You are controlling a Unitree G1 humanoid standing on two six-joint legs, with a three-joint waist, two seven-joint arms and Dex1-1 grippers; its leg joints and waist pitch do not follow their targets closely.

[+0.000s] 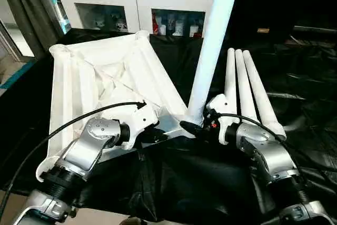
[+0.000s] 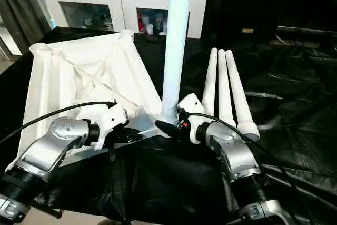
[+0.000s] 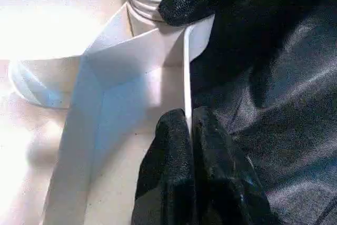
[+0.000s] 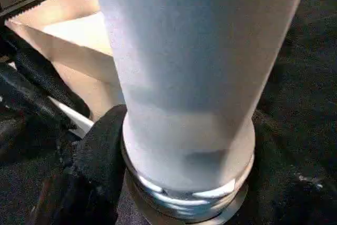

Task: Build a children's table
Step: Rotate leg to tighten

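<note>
Both silver forearms reach in from my near edge. Left hand is pinched closed on the thin rim of the table top, which lies underside up on the black-draped counter, near its close corner. Right hand has its fingers spread around the base of the upright leg, one pad touching it at the corner socket. Three spare legs lie side by side just right of it.

the standing leg runs off the top edge, its upper end cut off; its foot is hidden behind the right gripper; small things behind the cabinet glass are too small to tell
</note>
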